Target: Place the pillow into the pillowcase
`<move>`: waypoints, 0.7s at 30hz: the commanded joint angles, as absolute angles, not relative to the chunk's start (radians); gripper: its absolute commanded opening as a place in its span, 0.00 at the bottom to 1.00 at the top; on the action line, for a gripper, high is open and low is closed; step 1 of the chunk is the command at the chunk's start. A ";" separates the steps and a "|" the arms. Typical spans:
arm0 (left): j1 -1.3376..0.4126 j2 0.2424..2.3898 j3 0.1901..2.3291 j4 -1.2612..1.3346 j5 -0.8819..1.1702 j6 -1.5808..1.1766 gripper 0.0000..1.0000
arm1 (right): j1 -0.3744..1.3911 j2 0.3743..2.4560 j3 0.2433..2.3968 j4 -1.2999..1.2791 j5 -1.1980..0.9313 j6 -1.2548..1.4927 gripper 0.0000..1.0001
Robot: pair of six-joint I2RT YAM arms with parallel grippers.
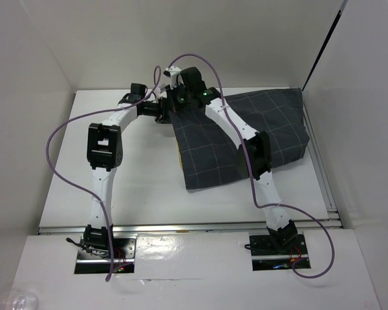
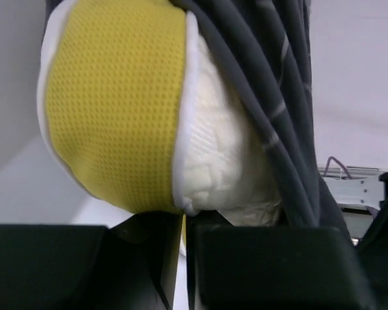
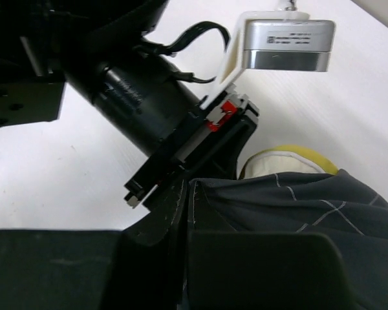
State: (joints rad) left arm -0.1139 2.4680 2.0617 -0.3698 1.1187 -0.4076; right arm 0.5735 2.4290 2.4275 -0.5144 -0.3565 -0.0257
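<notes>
Robot lab: white-walled test enclosure [image 1: 32, 97].

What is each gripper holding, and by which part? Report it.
Left gripper pinches the pillow at its exposed yellow-banded end; right gripper pinches the pillowcase by its edge near that end.

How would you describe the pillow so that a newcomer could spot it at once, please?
Start at the dark checked pillowcase spread over the far right of the white table. At its far left corner a rounded end pokes out of the cloth: that is the pillow. It alone is white with a yellow mesh band.
</notes>
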 commanded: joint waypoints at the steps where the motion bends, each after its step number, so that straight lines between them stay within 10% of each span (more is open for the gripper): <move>1: -0.140 2.491 2.097 -0.184 1.203 -0.532 0.21 | 0.637 2.413 2.471 -0.468 -0.521 0.026 0.00; 13: -0.258 2.500 2.030 -0.011 1.292 -0.712 0.26 | 0.683 2.440 2.484 -0.368 -0.653 0.086 0.00; 21: -0.204 2.401 1.898 -0.191 1.157 -0.566 0.56 | 0.628 2.384 2.430 -0.313 -0.502 0.066 0.00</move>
